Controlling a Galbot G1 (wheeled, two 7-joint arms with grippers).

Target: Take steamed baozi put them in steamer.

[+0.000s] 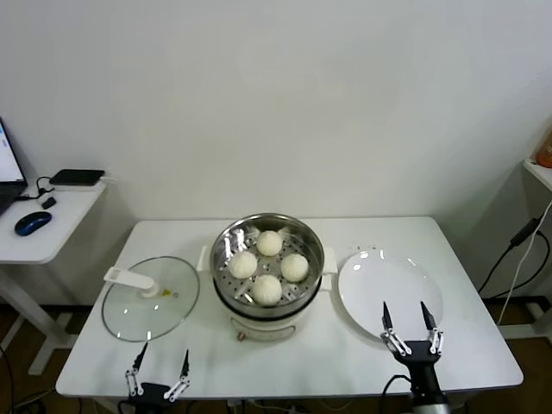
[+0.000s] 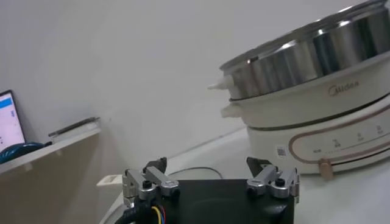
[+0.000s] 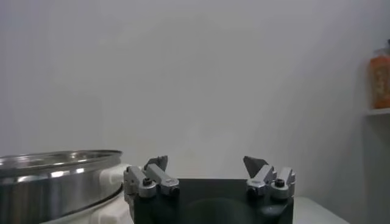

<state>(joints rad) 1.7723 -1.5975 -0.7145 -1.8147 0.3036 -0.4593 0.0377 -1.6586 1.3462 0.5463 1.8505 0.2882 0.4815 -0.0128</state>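
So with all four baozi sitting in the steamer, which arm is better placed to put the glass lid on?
Left, probably. The glass lid lies on the robot's left, just ahead of the left gripper, whose jaws are open. The right gripper, also open, sits by the white plate, across the steamer.

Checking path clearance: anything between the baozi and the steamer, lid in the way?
Nothing visible. All four steamed baozi already sit in the open steamer; the glass lid lies on the table to its left, plate bare.
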